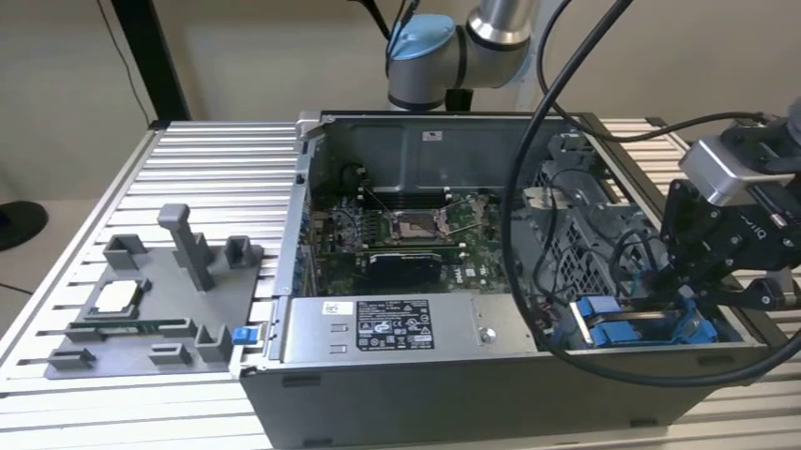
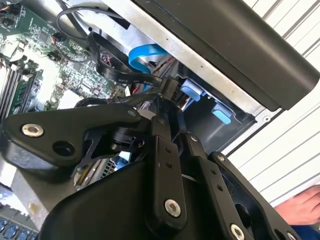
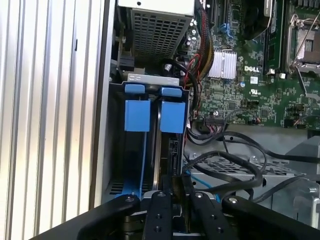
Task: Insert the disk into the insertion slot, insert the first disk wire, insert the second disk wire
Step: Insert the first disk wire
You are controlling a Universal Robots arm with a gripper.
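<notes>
**Now at the drive bay, a plug in the gripper**

Low at the exterior view's right, inside the open computer case (image 1: pixel 414 394), the gripper (image 1: pixel 676 298) reaches down at the insertion slot (image 3: pixel 150 78). Its fingers stand narrow. In both wrist views they appear to pinch the black plug of a disk wire (image 2: pixel 125 79), though the contact itself is hard to make out. The disk (image 3: pixel 171 145) looks seated on edge in the slot, by the blue tabs (image 3: pixel 137 115), with the plug just beside its end.

Several things could go wrong, as I judge it. The plug could meet the disk's socket tilted and jam, because the pinch is small and the wire tugs sideways. Loose black cables (image 3: pixel 225 160) crowd the bay and could snag the fingers. A person's hand (image 2: pixel 300 207) shows over the bench (image 1: pixel 188 159) beside the case, close to the arm.
</notes>
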